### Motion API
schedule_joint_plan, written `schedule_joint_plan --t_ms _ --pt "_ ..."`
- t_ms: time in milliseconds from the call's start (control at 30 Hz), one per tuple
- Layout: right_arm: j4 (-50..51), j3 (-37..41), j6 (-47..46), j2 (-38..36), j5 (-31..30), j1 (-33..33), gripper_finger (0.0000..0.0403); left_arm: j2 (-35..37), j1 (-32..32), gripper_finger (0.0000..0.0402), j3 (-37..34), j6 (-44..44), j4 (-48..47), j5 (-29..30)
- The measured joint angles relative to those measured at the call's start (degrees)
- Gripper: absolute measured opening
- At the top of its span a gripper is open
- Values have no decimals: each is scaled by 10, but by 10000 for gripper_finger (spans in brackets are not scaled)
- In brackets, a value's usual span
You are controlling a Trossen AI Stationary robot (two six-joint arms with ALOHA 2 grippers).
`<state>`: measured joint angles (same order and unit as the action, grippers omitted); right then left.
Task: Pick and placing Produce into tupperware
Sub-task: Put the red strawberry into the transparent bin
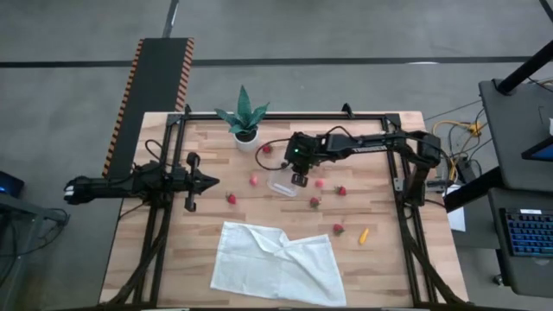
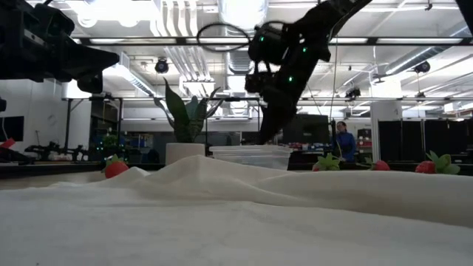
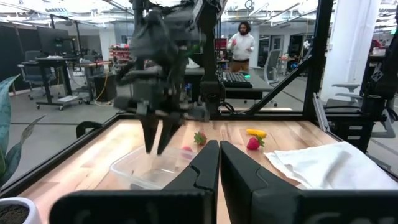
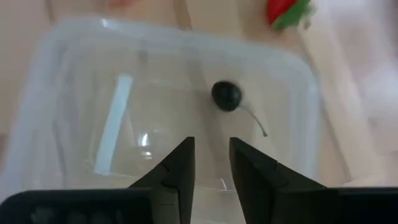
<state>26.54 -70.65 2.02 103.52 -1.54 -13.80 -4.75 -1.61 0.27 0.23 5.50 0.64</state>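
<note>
Right gripper [image 4: 211,163] hovers over the clear container [image 4: 74,93], fingers slightly apart and holding nothing, dark berry [image 4: 226,95] lying inside (left gripper [image 1: 212,180] pressed together, parked at table's left side).

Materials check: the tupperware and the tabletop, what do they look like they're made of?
Tupperware: looks like clear, glossy plastic; the dark berry and the wood beneath show through its floor, with bright glints. Tabletop: seemingly light wood in plank strips, matte; visible grain lines, though it could be laminate.
</note>
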Motion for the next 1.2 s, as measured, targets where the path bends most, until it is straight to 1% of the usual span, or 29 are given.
schedule_joint_plan --t_ms 133,300,467,567,667,833,967,1067,1200 --pt "20 6 0 -63 0 0 95 0 0 0 0 0 0 0" --pt "37 41 -3 -188 0 7 95 0 0 0 0 0 0 0" --pt "11 124 -11 -343 0 26 93 0 0 0 0 0 0 0" --pt "-32 187 -23 -430 0 43 89 0 0 0 0 0 0 0" --pt "-85 247 -31 -500 1 65 85 0 0 0 0 0 0 0" --pt "-137 338 -35 -591 2 102 78 0 0 0 0 0 1 0" --pt "-213 425 -40 -649 2 116 74 0 0 0 0 0 1 0" --pt "-261 480 -49 -682 0 116 73 0 0 0 0 0 1 0" --pt "-312 527 -55 -707 1 116 75 0 0 0 0 0 1 0"
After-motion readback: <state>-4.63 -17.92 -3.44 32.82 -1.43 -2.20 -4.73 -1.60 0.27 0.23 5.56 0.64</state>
